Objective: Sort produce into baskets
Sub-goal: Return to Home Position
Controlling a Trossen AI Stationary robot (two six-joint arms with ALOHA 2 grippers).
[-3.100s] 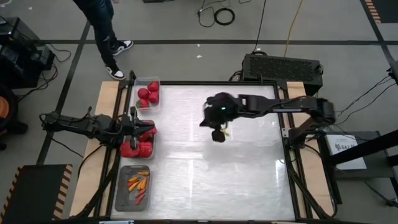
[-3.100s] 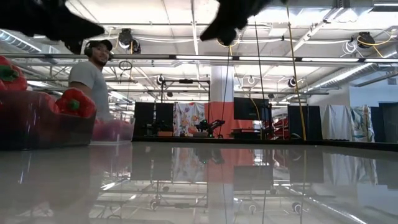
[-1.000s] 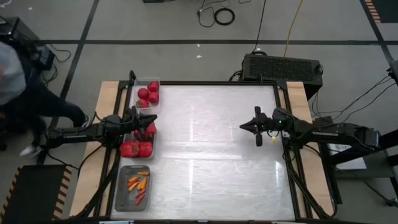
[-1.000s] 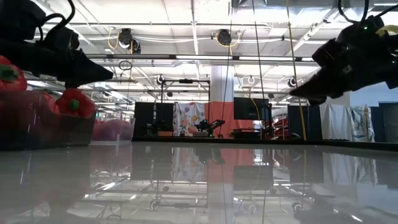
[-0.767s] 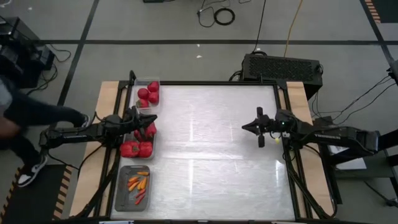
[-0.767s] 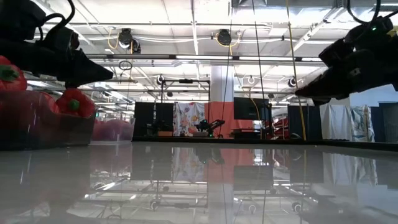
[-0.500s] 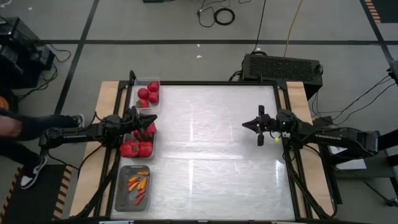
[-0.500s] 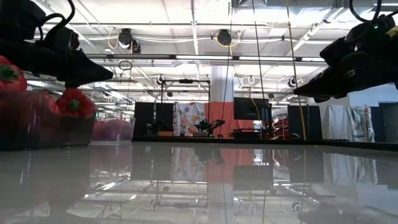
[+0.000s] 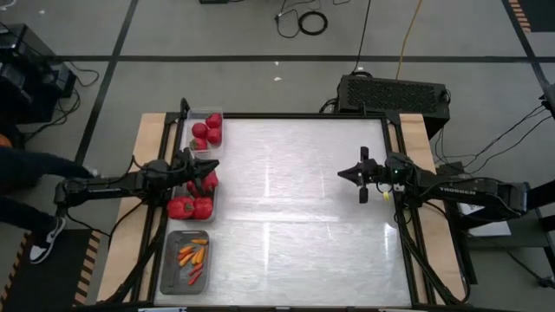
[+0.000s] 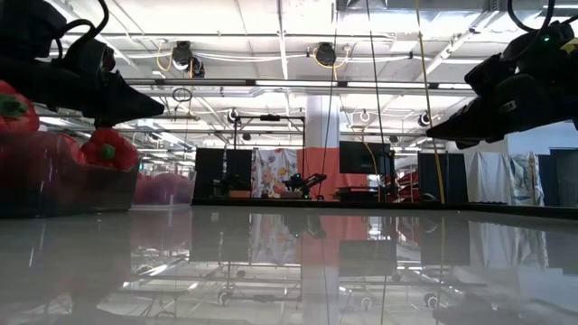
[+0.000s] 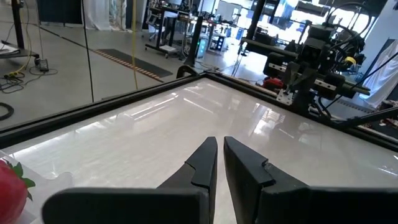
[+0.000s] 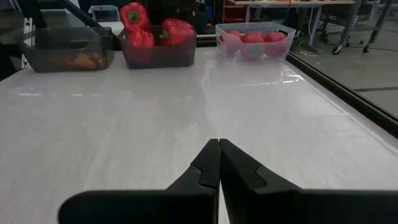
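The glossy white counter (image 9: pixel 295 208) bears three trays in a row along its left edge: a small clear tray (image 9: pixel 192 130) at the back corner, a grey tray (image 9: pixel 192 218) in the middle, perhaps touching it, and a second grey tray (image 9: pixel 172 279) in front.

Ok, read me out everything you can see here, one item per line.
Clear tray: one, far end of the table's left edge.
Middle grey tray: one, left edge, beside the clear tray.
Near grey tray: one, left edge, near end.
Tomatoes: at least four, red, in the clear tray.
Bell peppers: several, red with green stems, in the middle grey tray.
Chili peppers: several, orange and red, in the near grey tray.
Table: one, white.
Black box: one, behind the table's far right corner.
Person: one, dark clothes, left of the table, mostly cut off.
Left claw: one, black, shut, above the middle grey tray.
Right claw: one, black, shut, empty, above the table's right side.
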